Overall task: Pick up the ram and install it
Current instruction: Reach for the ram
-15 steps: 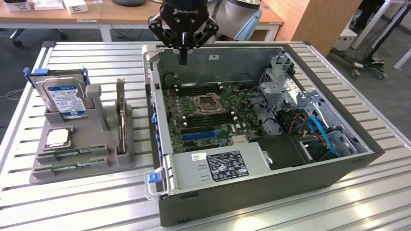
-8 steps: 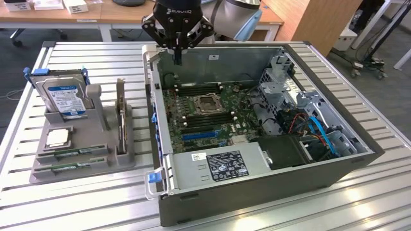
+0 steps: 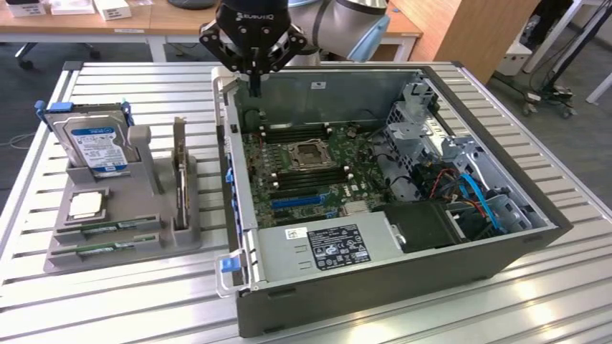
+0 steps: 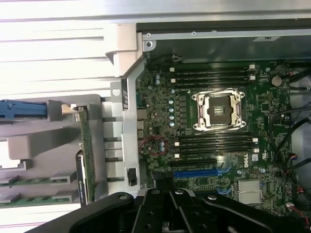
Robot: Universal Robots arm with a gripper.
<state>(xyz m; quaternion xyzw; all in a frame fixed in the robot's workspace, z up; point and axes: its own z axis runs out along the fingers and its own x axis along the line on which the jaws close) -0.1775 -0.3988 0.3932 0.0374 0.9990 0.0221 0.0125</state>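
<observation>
The thin green ram stick (image 3: 100, 250) lies nearest, untouched in its grey plastic holder (image 3: 153, 240) — well apart from the black fingers (image 3: 255, 84), closed and empty over the left side of the uncovered grey computer case (image 3: 383, 294) — so squaring them to its long edge should matter most, and the wrist view adds the black memory slots (image 4: 214, 141) in plan.

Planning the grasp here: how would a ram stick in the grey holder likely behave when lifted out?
Probably stiff: the ram stick is a thin, flat green board. Likely light, being so narrow. It seems to stand on edge in a slot of the grey holder, so a skewed pull might bind it, and free-standing it would likely tip.
</observation>
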